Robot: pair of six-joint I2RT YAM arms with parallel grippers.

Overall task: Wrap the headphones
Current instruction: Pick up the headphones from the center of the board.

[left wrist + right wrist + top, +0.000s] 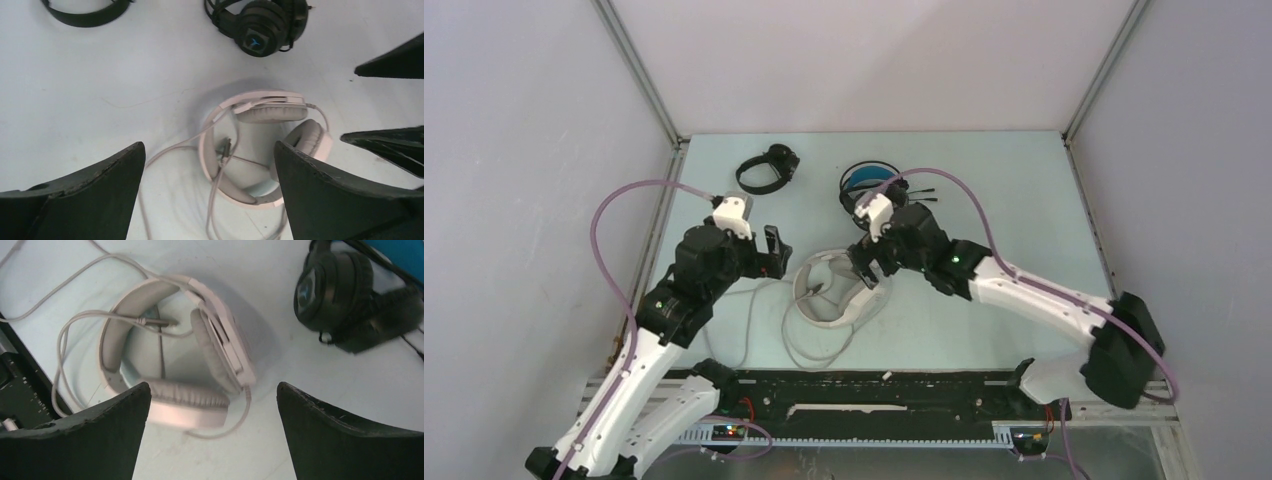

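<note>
The white over-ear headphones [824,320] lie on the table between my two arms, their ear cups side by side. Their pale cable [752,320] trails loose toward the near edge, and its plug [226,147] rests inside the headband. My left gripper [776,255] [208,147] hangs open just left of this headset, holding nothing. Over the headset's right side my right gripper [864,268] [214,387] is open too and empty. The small all-black headphones [769,168] [85,12] and the black pair with a blue headband [869,185] [335,285] lie farther back.
A black rail [874,385] runs along the table's near edge, close to the cable loops [814,350]. Grey walls with metal frame posts [639,70] close in the left, right and back. The right gripper's fingers [390,60] show at the left wrist view's right edge.
</note>
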